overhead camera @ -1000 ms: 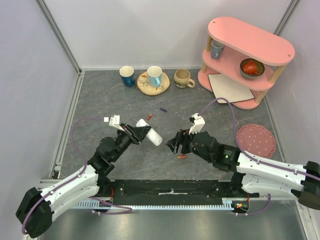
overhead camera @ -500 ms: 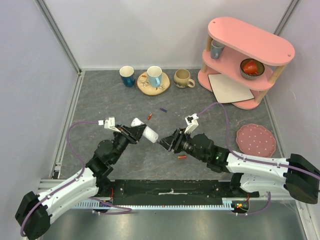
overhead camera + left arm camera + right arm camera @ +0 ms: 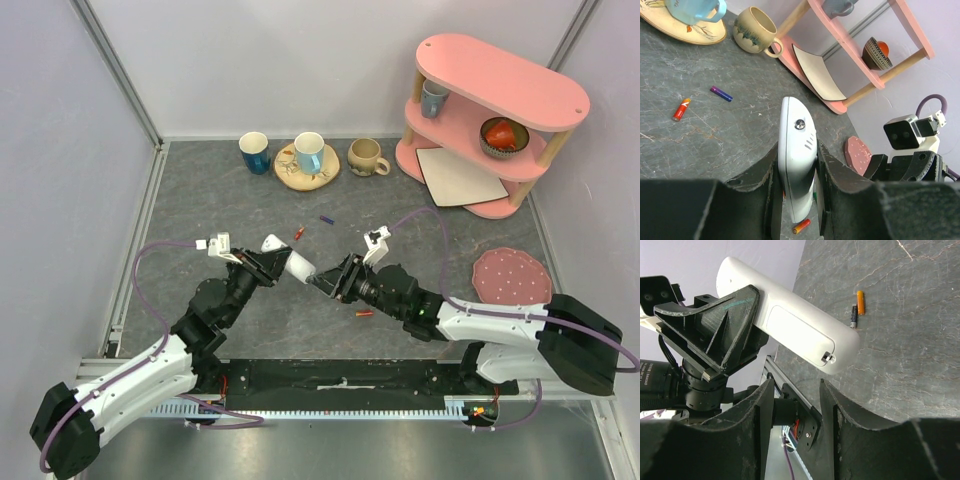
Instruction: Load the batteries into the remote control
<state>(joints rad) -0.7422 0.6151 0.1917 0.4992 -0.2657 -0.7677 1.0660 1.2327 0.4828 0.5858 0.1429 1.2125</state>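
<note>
White remote control (image 3: pixel 297 266) sits clenched in the left end effector (image 3: pixel 270 266); right end effector (image 3: pixel 326 284) hangs released beside it.

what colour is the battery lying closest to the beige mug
Purple. That battery shows best in the left wrist view.

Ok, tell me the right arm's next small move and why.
Probably ease the right gripper forward until it meets the latch on the battery cover. The left gripper holds the remote control off the table, its cover closed and facing the right gripper, whose jaws stand apart, empty, just short of it. An orange battery lies on the table.
</note>
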